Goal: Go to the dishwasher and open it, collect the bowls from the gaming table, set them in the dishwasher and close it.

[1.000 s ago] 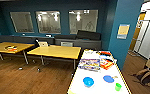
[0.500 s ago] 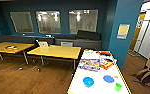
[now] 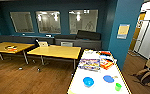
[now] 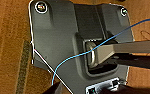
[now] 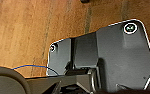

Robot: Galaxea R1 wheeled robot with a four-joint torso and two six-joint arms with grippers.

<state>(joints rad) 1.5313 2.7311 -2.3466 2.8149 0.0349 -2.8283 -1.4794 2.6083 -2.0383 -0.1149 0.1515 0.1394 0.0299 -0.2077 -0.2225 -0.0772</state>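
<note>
Bowls on the white gaming table, lounge with wood floor

Yellow tables point(image 3: 54, 51) stand left; on the gaming table point(image 3: 79, 86), near its close end: blue bowl point(image 3: 88, 81), flatter blue bowl point(image 3: 108, 78), green bowl point(image 3: 118, 86) by the right edge; gripper openings cannot be told

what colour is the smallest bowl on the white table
Green: the smallest bowl sits near the white table's right edge, clearest in the head view.

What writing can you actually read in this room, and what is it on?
None is readable.
Yellow poster on the blue wall: too blurred.
Colourful game boxes on the white gaming table: print too blurred.
Red-orange pack beside them: blurred.
</note>
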